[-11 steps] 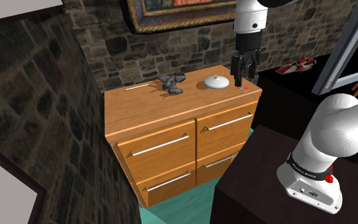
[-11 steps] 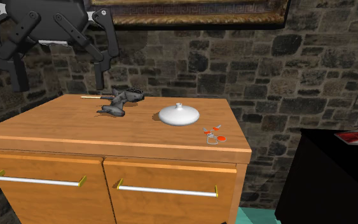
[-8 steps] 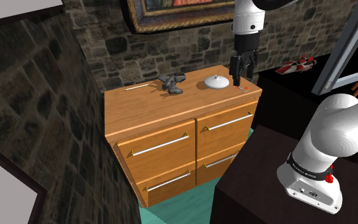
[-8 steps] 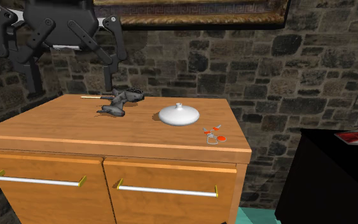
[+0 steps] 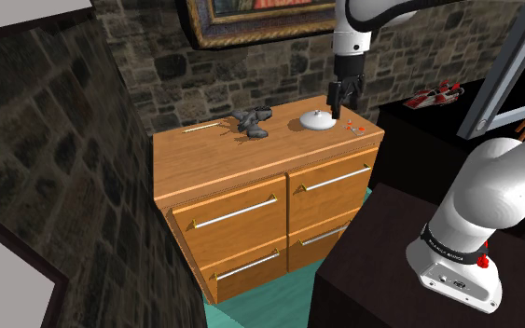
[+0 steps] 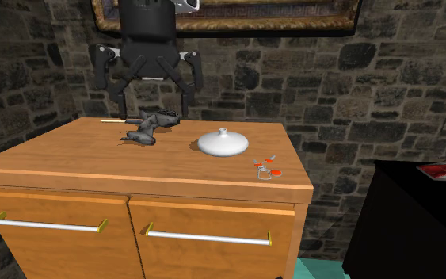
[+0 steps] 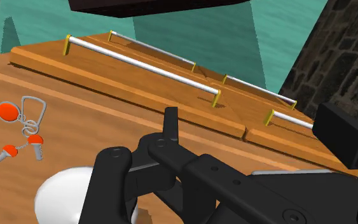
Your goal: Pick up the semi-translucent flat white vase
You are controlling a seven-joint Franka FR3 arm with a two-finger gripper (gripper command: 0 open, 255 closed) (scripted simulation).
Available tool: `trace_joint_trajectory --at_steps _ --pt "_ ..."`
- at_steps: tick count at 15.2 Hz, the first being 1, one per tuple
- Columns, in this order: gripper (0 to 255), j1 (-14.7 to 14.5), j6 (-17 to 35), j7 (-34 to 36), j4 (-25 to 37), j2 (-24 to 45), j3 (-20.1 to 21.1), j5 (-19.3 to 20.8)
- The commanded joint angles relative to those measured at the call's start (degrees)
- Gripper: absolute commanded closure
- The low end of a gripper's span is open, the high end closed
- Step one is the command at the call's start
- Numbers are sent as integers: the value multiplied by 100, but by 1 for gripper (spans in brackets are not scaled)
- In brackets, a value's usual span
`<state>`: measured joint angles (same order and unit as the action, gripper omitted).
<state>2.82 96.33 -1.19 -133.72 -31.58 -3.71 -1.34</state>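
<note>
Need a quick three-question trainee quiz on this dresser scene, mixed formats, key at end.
1. True or false: the all-black two-finger gripper is clasping the flat white vase.
2. Which lies on the wooden dresser top beside the vase? A) ring of red-tagged keys B) blue mug C) green book
3. Fill in: the gripper hangs ____ (open or shut).
Key: 1 false; 2 A; 3 open.

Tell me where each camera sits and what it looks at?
Shoulder view: high beside the stand, looking down on the dresser; white arm and pincer show.
Second exterior view: low before the dresser, facing the stone wall; open pincer shows.
Wrist view: on the hand, looking past the pincer at the keys and dresser.
Shared: all three show the white vase.
</note>
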Motion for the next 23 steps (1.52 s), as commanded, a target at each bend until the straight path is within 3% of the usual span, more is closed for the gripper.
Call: trace_joint_trajectory --at_steps 1,10,20,23 --pt "0 61 260 -226 87 277 -159 83" --pt "0 259 1198 -1208 935 1786 -806 115" --pt "0 554 1706 -2355 2582 3727 -1281 -465" --pt "0 577 1855 -2416 2554 3845 -1283 -515"
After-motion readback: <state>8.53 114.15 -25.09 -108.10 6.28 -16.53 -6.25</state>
